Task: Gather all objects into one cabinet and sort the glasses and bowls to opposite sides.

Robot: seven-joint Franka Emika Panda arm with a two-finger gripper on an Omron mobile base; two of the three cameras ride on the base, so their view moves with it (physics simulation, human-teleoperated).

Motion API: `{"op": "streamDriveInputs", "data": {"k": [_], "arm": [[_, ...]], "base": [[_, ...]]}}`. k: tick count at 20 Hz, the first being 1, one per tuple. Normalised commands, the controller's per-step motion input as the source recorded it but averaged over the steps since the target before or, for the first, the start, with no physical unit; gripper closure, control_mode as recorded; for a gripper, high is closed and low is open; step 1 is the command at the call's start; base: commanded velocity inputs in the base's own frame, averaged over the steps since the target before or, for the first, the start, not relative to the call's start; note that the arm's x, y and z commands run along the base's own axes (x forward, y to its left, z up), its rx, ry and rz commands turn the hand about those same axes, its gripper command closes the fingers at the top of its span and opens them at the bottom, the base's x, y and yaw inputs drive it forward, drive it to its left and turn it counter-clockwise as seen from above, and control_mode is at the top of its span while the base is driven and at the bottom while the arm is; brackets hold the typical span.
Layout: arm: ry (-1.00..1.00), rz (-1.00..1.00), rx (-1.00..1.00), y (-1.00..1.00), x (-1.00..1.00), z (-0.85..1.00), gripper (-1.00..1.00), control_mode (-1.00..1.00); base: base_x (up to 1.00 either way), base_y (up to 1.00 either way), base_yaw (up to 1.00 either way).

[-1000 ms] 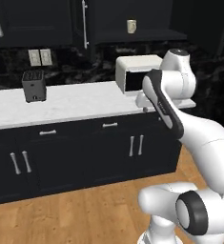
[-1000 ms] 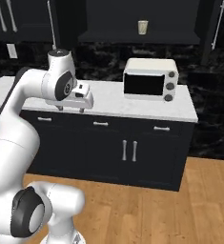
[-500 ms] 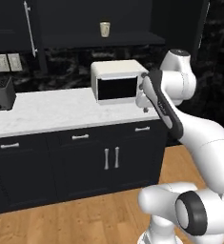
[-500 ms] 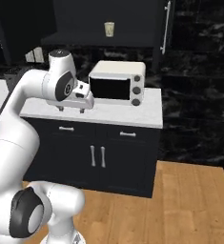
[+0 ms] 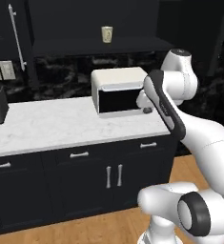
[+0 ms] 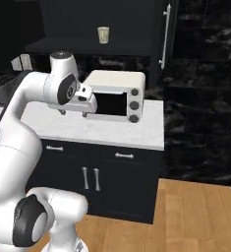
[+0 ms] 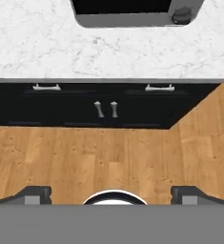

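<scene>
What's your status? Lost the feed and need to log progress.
Gripper open, empty, pointed at the floor. Cream cup on the open shelf above the toaster oven, untouched. Nothing between arm and shelf.

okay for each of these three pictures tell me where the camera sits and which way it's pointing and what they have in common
Left base view: behind the arm on its left, facing forward over the marble counter at the toaster oven and the cream cup on the open shelf; the white arm rises at lower right.
Right base view: behind on the right, same scene; the arm rises at lower left, claw before the oven.
Hand view: on the hand, looking down at counter edge, drawers and wood floor; open claw's fingertips at bottom.
Shared: counter and toaster oven.
</scene>
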Motion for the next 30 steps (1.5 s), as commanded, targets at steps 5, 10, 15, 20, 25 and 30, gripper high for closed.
{"op": "streamDriveInputs", "data": {"k": [5, 10, 15, 20, 25, 30], "arm": [[0.00, 0.00, 0.00, 0.00, 0.00, 0.00, -1.00, 1.00], [0.00, 0.00, 0.00, 0.00, 0.00, 0.00, -1.00, 1.00], [0.00, 0.00, 0.00, 0.00, 0.00, 0.00, -1.00, 1.00], [0.00, 0.00, 0.00, 0.00, 0.00, 0.00, -1.00, 1.00], [0.00, 0.00, 0.00, 0.00, 0.00, 0.00, -1.00, 1.00], [0.00, 0.00, 0.00, 0.00, 0.00, 0.00, -1.00, 1.00]], "base": [[1.00, 0.01, 0.00], [0.96, 0.00, 0.00], [0.99, 0.03, 0.00], [0.66, 0.03, 0.00], [0.07, 0.00, 0.00], [0.00, 0.00, 0.00]]}}
